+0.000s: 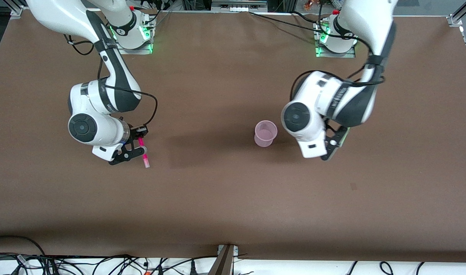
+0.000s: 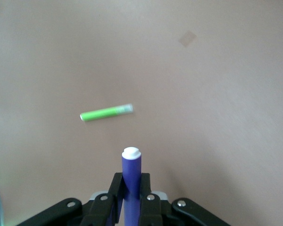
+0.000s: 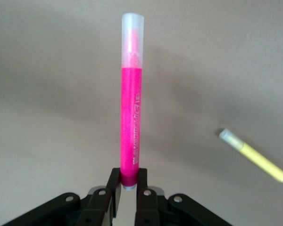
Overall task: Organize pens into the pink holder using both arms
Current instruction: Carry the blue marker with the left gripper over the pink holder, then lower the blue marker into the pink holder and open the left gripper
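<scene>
- the pink holder (image 1: pixel 265 133) stands upright on the brown table (image 1: pixel 225 198), between the two arms.
- the right gripper (image 1: pixel 135 151), toward the right arm's end from the holder, pinches the magenta pen (image 1: pixel 143 152) (image 3: pixel 130 101) by one end.
- the left gripper (image 1: pixel 334 144) (image 2: pixel 130 200), just beside the holder, clamps the purple pen (image 2: pixel 130 181).
- the green pen (image 2: pixel 106 113) lies on the table under the left gripper.
- the yellow pen (image 3: pixel 253 155) lies on the table under the right gripper.

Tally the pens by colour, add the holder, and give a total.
Magenta pen: 1, in the right gripper
Purple pen: 1, in the left gripper
Green pen: 1
Yellow pen: 1
Pink holder: 1
Total: 5
</scene>
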`<state>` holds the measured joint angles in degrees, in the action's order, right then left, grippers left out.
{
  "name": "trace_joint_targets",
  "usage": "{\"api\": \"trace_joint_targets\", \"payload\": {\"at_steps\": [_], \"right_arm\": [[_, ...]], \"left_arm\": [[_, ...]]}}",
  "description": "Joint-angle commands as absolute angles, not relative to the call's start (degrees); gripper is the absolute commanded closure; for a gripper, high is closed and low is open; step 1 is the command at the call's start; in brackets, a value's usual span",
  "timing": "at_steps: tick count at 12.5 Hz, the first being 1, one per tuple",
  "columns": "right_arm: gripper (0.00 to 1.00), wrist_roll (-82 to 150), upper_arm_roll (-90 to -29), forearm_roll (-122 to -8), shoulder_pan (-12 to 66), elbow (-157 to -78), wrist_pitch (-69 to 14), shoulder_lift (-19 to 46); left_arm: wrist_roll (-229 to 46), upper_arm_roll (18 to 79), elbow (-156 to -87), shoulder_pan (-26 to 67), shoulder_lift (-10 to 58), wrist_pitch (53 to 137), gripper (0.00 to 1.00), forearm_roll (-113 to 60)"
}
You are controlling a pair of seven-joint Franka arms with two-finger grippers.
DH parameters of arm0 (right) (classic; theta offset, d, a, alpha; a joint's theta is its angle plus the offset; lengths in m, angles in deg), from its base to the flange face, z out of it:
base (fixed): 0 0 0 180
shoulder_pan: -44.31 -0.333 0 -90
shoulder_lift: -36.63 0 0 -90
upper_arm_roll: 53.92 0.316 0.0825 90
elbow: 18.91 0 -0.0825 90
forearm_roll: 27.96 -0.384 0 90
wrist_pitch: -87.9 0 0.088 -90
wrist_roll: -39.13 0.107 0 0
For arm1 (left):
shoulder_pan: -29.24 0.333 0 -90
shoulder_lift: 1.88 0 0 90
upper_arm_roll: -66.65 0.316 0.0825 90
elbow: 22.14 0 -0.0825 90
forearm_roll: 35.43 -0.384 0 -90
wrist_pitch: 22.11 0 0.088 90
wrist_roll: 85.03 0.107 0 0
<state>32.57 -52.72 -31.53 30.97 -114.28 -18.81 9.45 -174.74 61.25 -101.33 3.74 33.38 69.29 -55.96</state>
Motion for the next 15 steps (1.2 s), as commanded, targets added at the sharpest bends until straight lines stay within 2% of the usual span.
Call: {"api": "trace_joint_targets", "payload": {"at_steps": [1, 3, 7, 10, 15], "right_arm": [[1.0, 34.5, -52.8, -36.3, 31.9, -109.2, -8.8, 9.4], [1.0, 36.5, -52.8, -37.9, 32.4, -108.3, -5.5, 9.5], [1.0, 44.2, -52.8, -47.0, 33.7, -105.9, 2.0, 9.1], [1.0, 53.9, -52.9, -57.1, 34.7, -105.7, 4.4, 8.7], [1.0, 55.8, -52.8, -59.9, 34.7, -105.7, 4.5, 8.7]], "left_arm": [[-179.2, 62.7, -95.0, -0.5, 37.5, 66.9, 0.99, -58.8], [-183.5, 63.4, -94.0, -4.4, 38.2, 66.8, 1.0, -60.4], [-189.4, 68.8, -94.2, -13.3, 40.0, 66.9, 1.0, -62.1], [-194.0, 69.0, -94.0, -13.5, 40.5, 67.4, 0.99, -62.1], [-202.4, 68.9, -93.5, -12.9, 41.6, 70.1, 0.98, -58.4]]}}
